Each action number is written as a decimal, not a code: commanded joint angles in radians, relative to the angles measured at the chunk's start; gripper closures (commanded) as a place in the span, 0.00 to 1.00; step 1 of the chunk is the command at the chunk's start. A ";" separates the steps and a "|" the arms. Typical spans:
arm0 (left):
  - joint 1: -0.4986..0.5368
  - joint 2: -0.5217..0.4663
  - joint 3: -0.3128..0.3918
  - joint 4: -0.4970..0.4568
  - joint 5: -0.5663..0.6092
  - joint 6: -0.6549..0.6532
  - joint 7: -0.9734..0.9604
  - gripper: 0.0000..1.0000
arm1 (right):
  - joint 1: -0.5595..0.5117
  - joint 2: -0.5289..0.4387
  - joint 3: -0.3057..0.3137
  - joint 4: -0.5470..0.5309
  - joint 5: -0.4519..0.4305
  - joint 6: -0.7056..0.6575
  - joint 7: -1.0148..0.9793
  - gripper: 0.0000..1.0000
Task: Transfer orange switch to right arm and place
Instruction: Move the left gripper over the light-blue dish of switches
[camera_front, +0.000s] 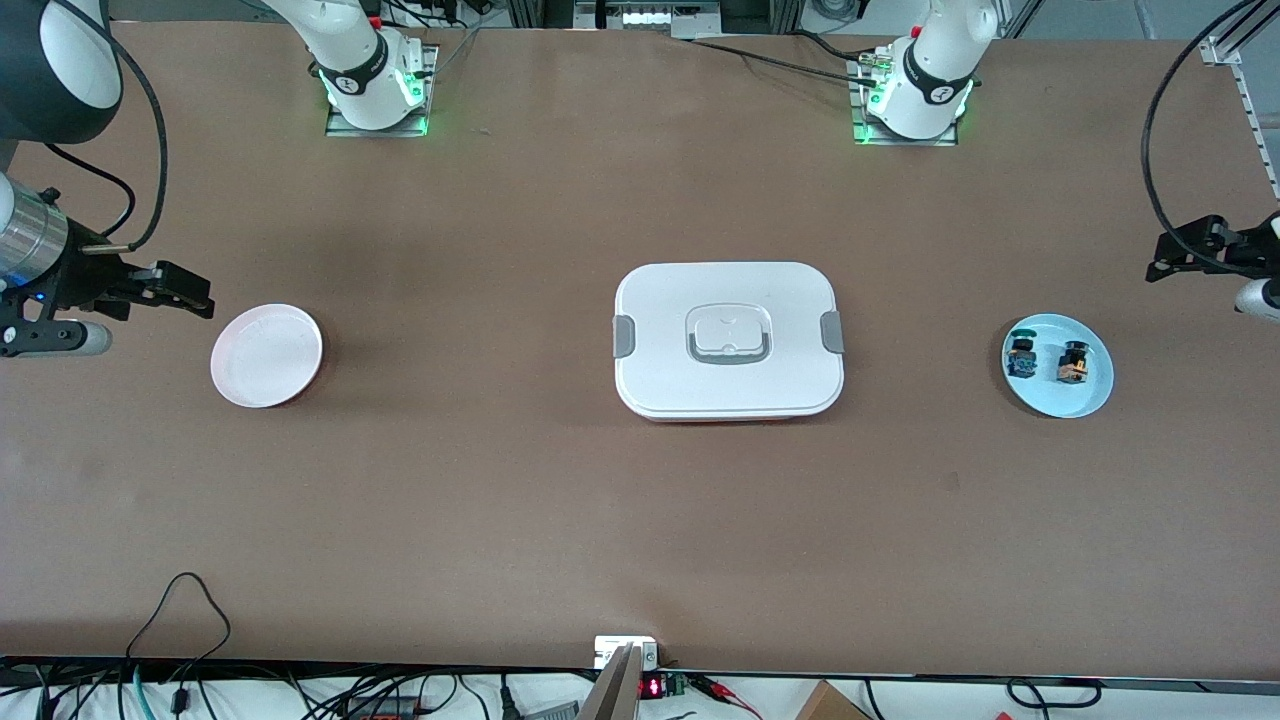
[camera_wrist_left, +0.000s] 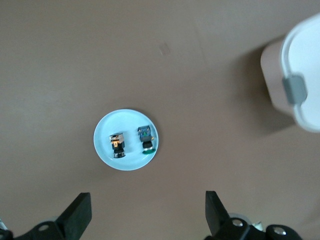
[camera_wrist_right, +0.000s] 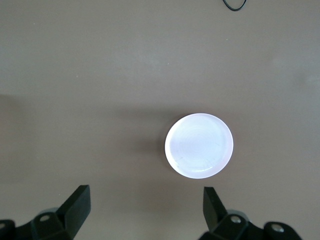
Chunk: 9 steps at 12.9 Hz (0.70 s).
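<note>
So the orange switch (camera_front: 1073, 363) is sitting on the blue plate (camera_front: 1090, 400) at mid-right of the front frame, toward the left arm's end of the table, lying on its side from what I can make out. Right beside it on the same plate, a bit more toward the middle of the table, is the blue switch (camera_front: 1022, 356) with the green top; the two are close but not touching. In the left wrist view the plate shows up just below center with both parts on it, orange one (camera_wrist_left: 117, 144) and blue one (camera_wrist_left: 145, 139) side by side. The left gripper (camera_front: 1185, 250) hangs at the right edge of the front frame, up in the air over bare table next to the blue plate, fingers (camera_wrist_left: 77, 215) spread wide with nothing between them. The right gripper (camera_front: 185, 292) is at the left edge of the front frame, over the table just beside the pink plate (camera_front: 266, 355), and its fingers (camera_wrist_right: 76, 202) are spread apart too, holding nothing. That pink plate has nothing on it and fills the lower middle of the right wrist view (camera_wrist_right: 199, 145). Dead center of the table there's a white box (camera_front: 728, 340) with grey side clips and a lid on; a corner of it pokes into the upper right of the left wrist view (camera_wrist_left: 300, 70).
</note>
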<state>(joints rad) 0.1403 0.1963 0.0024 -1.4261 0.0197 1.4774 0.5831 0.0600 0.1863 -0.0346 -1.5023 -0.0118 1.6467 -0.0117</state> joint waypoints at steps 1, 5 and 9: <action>0.047 0.067 -0.007 -0.010 0.037 -0.012 0.255 0.00 | -0.003 0.001 0.001 0.019 0.010 -0.007 0.004 0.00; 0.058 0.135 -0.007 -0.037 0.121 0.029 0.452 0.00 | -0.012 -0.001 -0.005 0.019 0.007 -0.013 0.004 0.00; 0.084 0.201 -0.007 -0.114 0.126 0.193 0.699 0.00 | -0.057 -0.004 -0.005 0.019 0.010 -0.010 0.004 0.00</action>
<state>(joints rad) 0.2068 0.3659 0.0008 -1.5191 0.1223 1.6060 1.1464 0.0285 0.1859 -0.0440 -1.5002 -0.0118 1.6466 -0.0112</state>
